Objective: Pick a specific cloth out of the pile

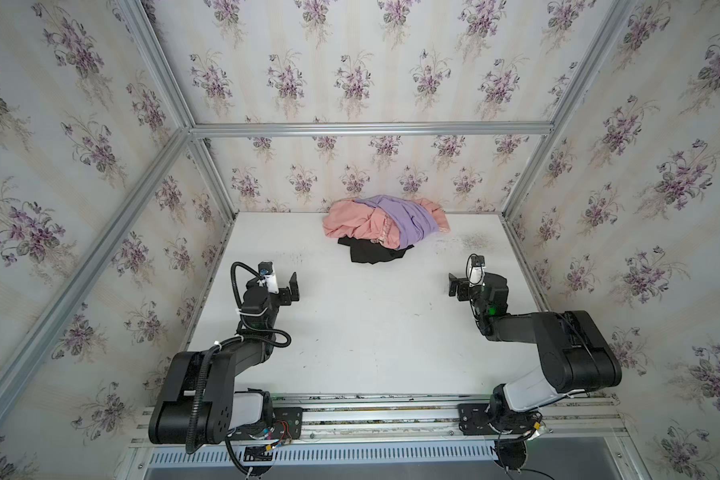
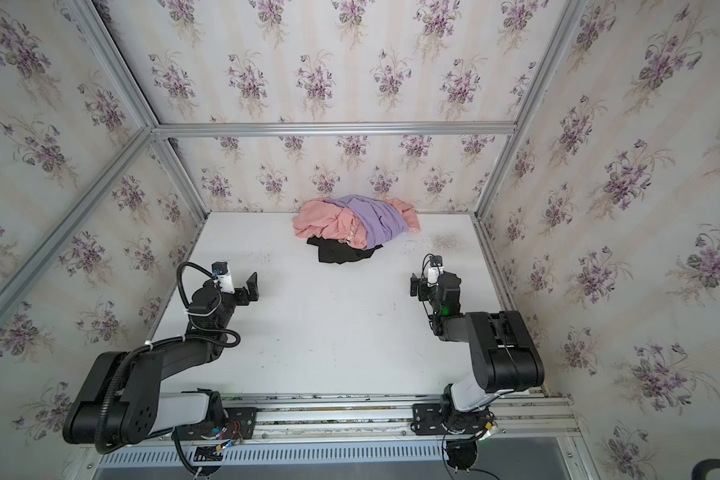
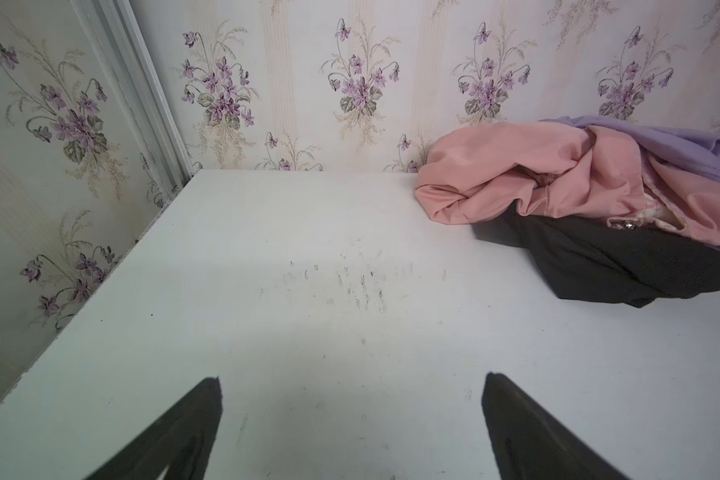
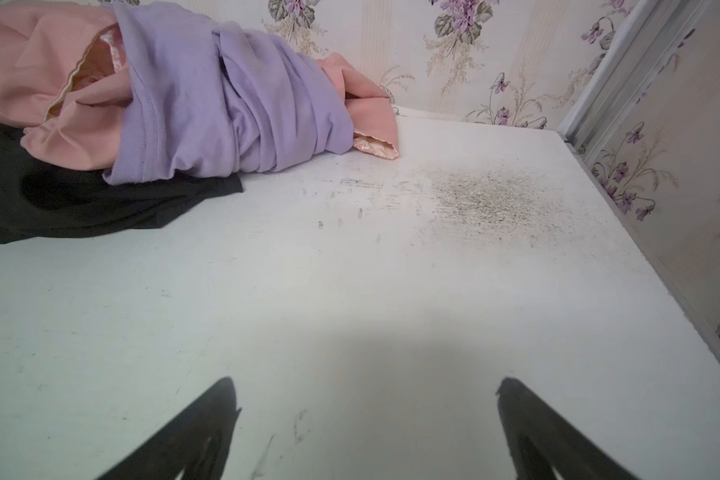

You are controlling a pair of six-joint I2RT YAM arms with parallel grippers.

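Left hand (image 1: pixel 294 287) and right hand (image 1: pixel 452 286) hover spread, empty, over the bench (image 1: pixel 371 332), reach not yet begun; black cloth (image 1: pixel 371 253) pokes from under the pile (image 1: pixel 381 222) by the back wall (image 1: pixel 371 174); next, pinch its near edge

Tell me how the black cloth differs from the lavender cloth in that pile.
The black cloth is matte black; the lavender cloth is pale purple. The black cloth lies flat on the table under the pile, its near edge showing; the lavender cloth is draped, bunched, on top. Both are soft fabric in one pile.
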